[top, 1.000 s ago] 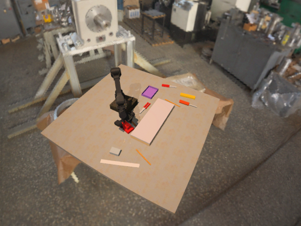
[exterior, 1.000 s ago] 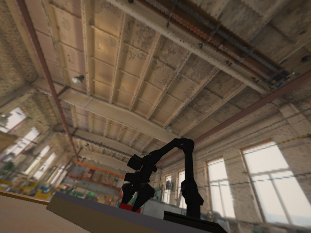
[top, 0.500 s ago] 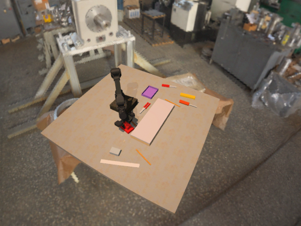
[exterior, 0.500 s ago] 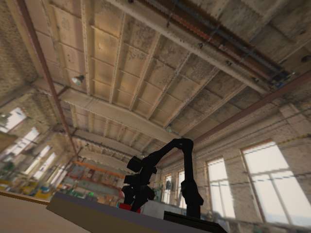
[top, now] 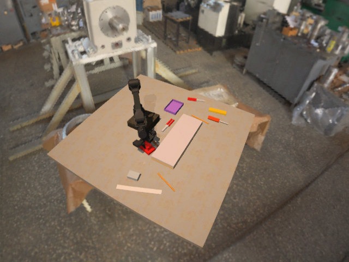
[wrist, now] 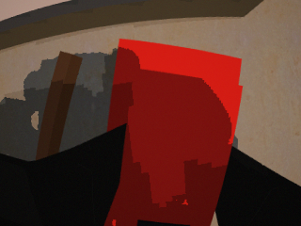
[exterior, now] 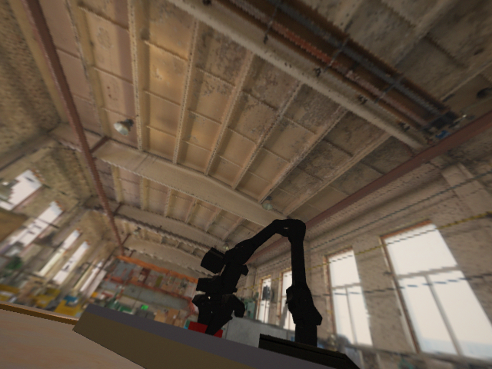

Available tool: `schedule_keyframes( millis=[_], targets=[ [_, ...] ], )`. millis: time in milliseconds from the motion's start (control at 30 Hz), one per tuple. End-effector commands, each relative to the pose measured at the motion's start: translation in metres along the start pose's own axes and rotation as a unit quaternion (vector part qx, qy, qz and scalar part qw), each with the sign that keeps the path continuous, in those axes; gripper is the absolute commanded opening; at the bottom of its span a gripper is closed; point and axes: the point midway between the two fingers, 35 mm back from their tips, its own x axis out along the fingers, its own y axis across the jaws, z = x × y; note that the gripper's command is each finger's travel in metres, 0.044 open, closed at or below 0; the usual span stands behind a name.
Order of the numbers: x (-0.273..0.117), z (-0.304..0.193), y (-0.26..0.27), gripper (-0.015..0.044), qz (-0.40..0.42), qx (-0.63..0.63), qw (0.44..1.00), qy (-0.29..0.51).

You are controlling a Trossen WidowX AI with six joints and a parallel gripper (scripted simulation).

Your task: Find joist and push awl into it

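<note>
The red stud finder [top: 149, 150] [exterior: 196, 327] [wrist: 188, 63] lies at the near left end of the pale pink floor panel [top: 179, 142]. My gripper [top: 146, 145] [exterior: 210, 330] [wrist: 169, 137] is shut on the stud finder, one finger against each long side; its lower part is hidden in the wrist view. The purple tray [top: 173, 107] stands beyond the arm. A tool with a red handle [top: 192, 99] and one with an orange handle [top: 213, 119] lie at the back right; I cannot tell which tool is the awl.
A brown stick [wrist: 59, 105] lies just left of the stud finder in the wrist view. Red-handled pliers [top: 169, 122] lie between arm and panel. A yellow bar [top: 217, 111] lies at the back right. A grey block [top: 133, 175], a pale strip [top: 138, 189] and an orange stick [top: 166, 182] lie in front.
</note>
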Motion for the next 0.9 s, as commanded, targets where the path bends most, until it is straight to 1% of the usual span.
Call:
schedule_keyframes(
  millis=[0, 100, 500, 867],
  targets=[
    [-0.004, 0.001, -0.001, 0.0077, 0.000, -0.001, 1.000, 0.002],
    [-0.017, 0.008, -0.002, 0.0000, -0.001, -0.001, 1.000, 0.002],
    [-0.093, 0.027, -0.001, 0.0000, 0.000, -0.001, 1.000, 0.001],
    [-0.098, 0.035, 0.000, 0.0000, 0.001, -0.007, 1.000, 0.001]
  ],
)
